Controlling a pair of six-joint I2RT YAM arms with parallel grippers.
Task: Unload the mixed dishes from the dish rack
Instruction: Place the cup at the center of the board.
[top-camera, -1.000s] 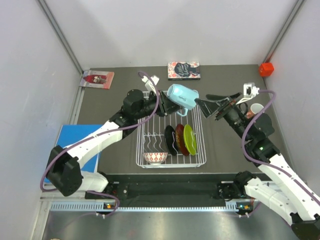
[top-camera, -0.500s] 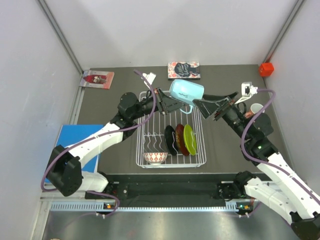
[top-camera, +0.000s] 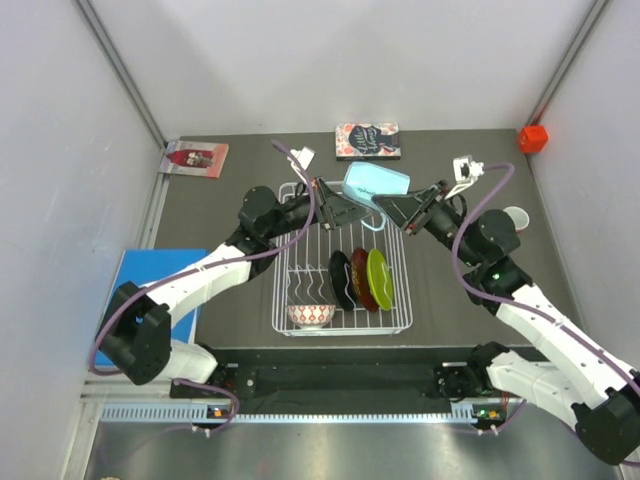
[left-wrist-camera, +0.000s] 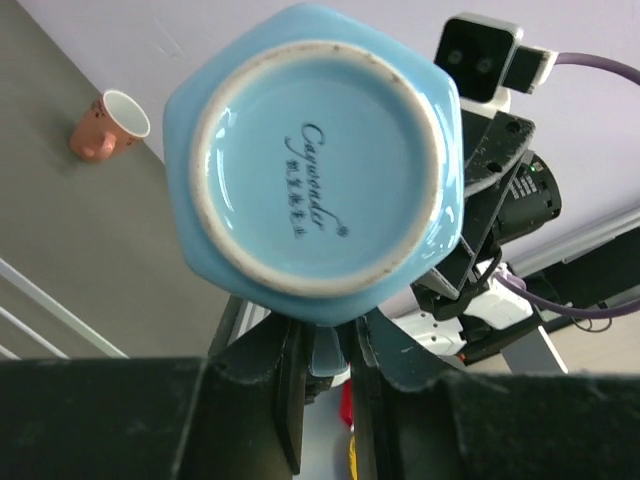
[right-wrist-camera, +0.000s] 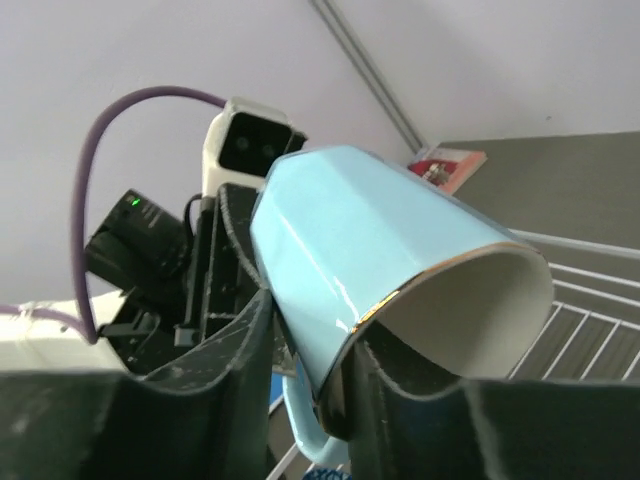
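Observation:
The light-blue mug (top-camera: 375, 183) hangs tilted above the far end of the white wire dish rack (top-camera: 278, 300). My left gripper (top-camera: 345, 207) is shut on its handle; the left wrist view shows the mug's base (left-wrist-camera: 315, 160) above my left gripper (left-wrist-camera: 325, 340). My right gripper (top-camera: 393, 203) is shut on the mug's rim wall, one finger inside and one outside the mug (right-wrist-camera: 370, 250), as my right gripper (right-wrist-camera: 310, 340) shows. In the rack stand black (top-camera: 341, 279), red (top-camera: 359, 277) and lime-green (top-camera: 378, 278) plates and a patterned bowl (top-camera: 311, 315). The salmon-pink mug (top-camera: 513, 217) sits on the table at the right.
Flat books lie at the back (top-camera: 368, 140), back left (top-camera: 195, 158) and left (top-camera: 150, 275). A small red cube (top-camera: 532, 138) sits in the far right corner. Grey walls close in both sides.
My right gripper moved left onto the mug's rim and closed on it. The left gripper kept its hold on the handle and shifted the mug slightly right.

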